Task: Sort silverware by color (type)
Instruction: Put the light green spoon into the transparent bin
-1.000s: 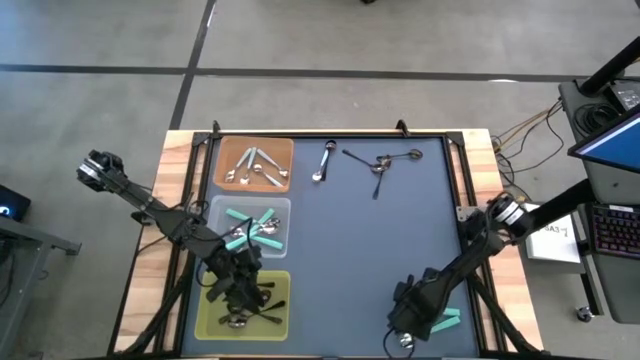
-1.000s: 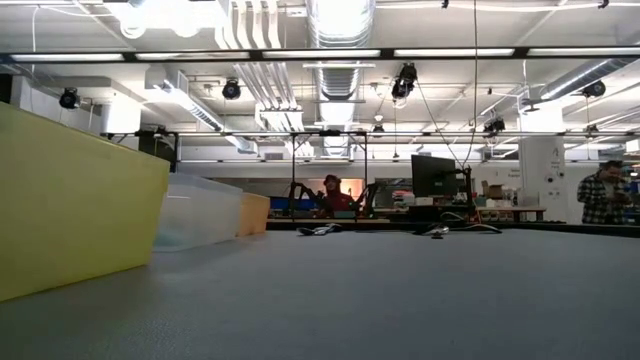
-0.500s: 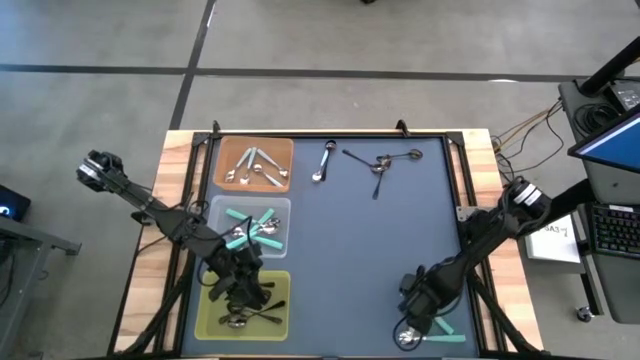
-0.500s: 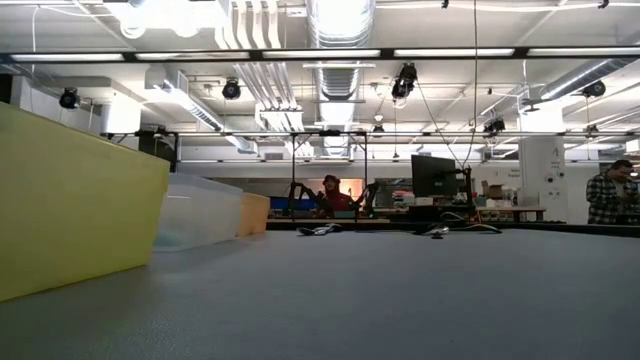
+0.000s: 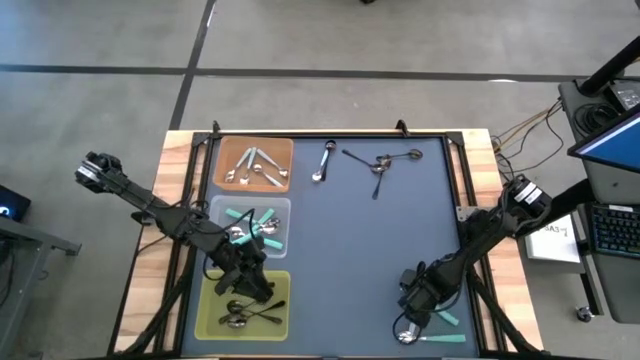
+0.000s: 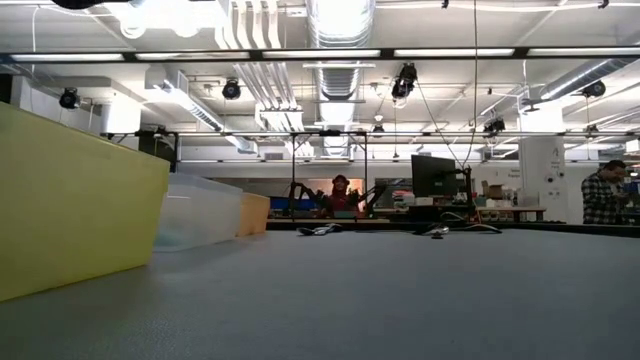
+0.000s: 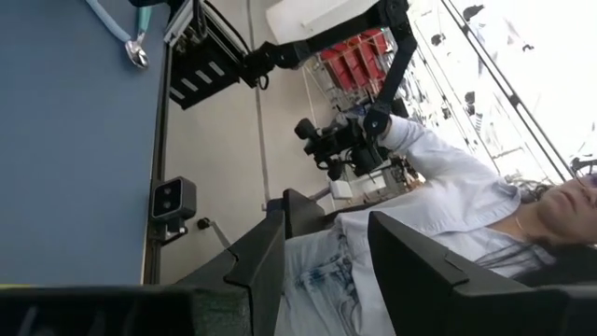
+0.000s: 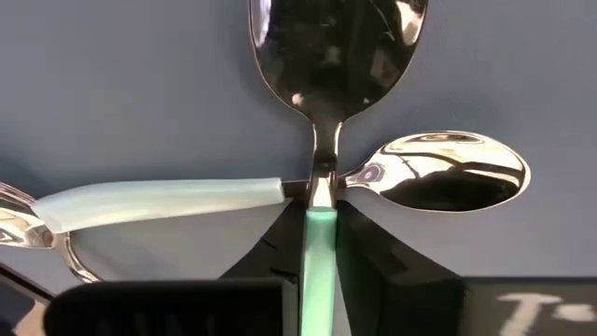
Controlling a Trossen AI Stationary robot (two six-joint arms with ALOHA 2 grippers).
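Observation:
My right gripper [image 5: 418, 308] [image 8: 319, 210] is low over the mat's near right corner, shut on a teal-handled spoon [image 8: 332, 56]. A pale-handled spoon [image 8: 438, 175] lies crosswise under that one's neck, and a third spoon [image 8: 26, 227] lies beside it. My left gripper [image 5: 250, 282] [image 7: 326, 261] hangs open over the yellow-green tray [image 5: 212, 322], which holds dark spoons [image 5: 243, 316]. One silver spoon [image 5: 323, 161] and dark spoons [image 5: 381, 165] lie loose near the far edge. My right gripper pinches the spoon's teal handle [image 8: 318, 233] just behind its silver neck, between the two fingers. It comes from above, pointing down. The bowl reaches out past the fingertips, over bare mat. Whether the spoon is lifted clear of the mat, I cannot tell.
The orange tray [image 5: 226, 148] with silver spoons, the clear tray [image 5: 222, 208] with teal spoons and the yellow-green tray stand in a column along the left side. Bare blue mat [image 5: 370, 250] fills the middle. A person [image 7: 448, 205] stands beyond the near edge.
My right arm has swung its wrist outward, and its gripper has edged a little toward the far edge; a spoon now shows on the mat on the gripper's near side. My left gripper has shifted slightly toward the far right over the yellow-green tray.

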